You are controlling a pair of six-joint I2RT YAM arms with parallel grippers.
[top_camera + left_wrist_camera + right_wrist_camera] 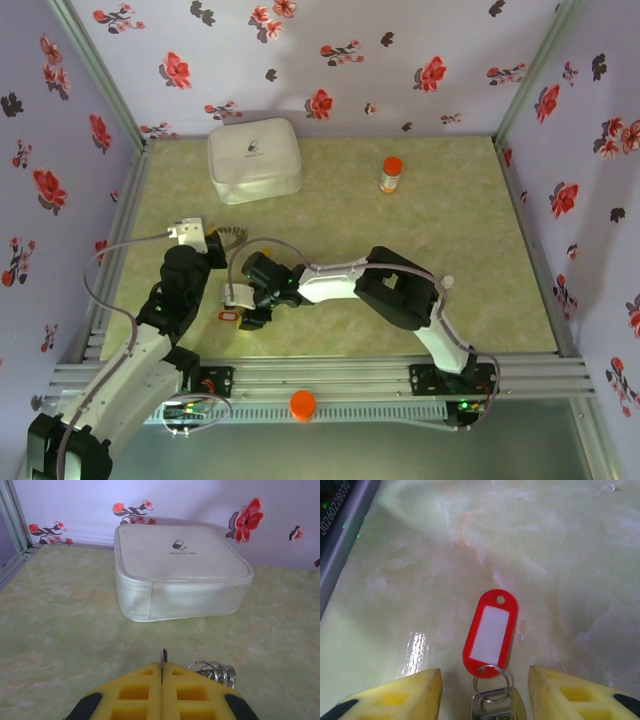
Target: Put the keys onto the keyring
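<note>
My left gripper (pixel 214 240) is shut, and its yellow fingers (pixel 135 692) pinch a thin dark metal edge of the keyring (pixel 163 656). The keyring's beaded band (pixel 234 240) juts out to the right of the jaws. A cluster of silver wire loops (pixel 216 672) hangs just right of the fingers. My right gripper (pixel 485 680) is open and low over the table. A silver key (pixel 498 709) with a red tag (pixel 490 632) lies flat between its fingers, touching neither. From above, the red tag (pixel 228 317) sits beside the right gripper (pixel 246 308).
A white zipped medicine case (pixel 255 160) (pixel 180 570) stands at the back left, straight ahead of the left gripper. An orange-capped bottle (pixel 391 174) stands upright at the back right. The aluminium rail (pixel 330 378) borders the near edge, and flowered walls close three sides.
</note>
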